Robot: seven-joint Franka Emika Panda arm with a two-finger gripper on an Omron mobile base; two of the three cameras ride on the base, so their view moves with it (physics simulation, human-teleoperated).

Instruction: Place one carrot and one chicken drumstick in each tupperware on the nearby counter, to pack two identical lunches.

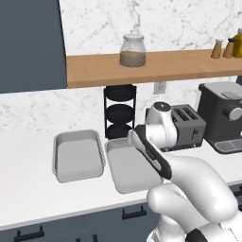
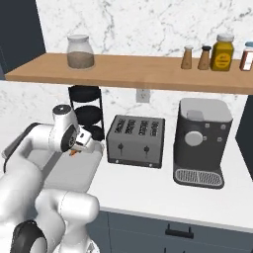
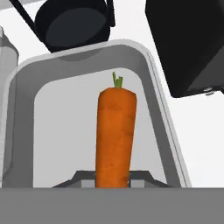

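Observation:
My gripper (image 3: 113, 180) is shut on an orange carrot (image 3: 114, 135) with a green stub, which points away from the hand. It hangs over the right tupperware (image 3: 151, 94), a pale grey tub with nothing lying in it. From the right base view the gripper (image 2: 75, 149) sits low over that tub (image 2: 81, 170), with a bit of orange carrot (image 2: 74, 152) showing. The two tubs stand side by side on the white counter (image 1: 28, 189): the left tupperware (image 1: 78, 156) holds nothing, and my arm crosses the right tupperware (image 1: 127, 168). The chicken drumstick is out of view.
A black tiered rack (image 1: 119, 113) stands behind the tubs. To their right are a silver toaster (image 1: 182, 125) and a dark coffee machine (image 1: 222, 113). A wooden shelf (image 1: 156, 68) with a glass jar (image 1: 132, 51) and bottles hangs above.

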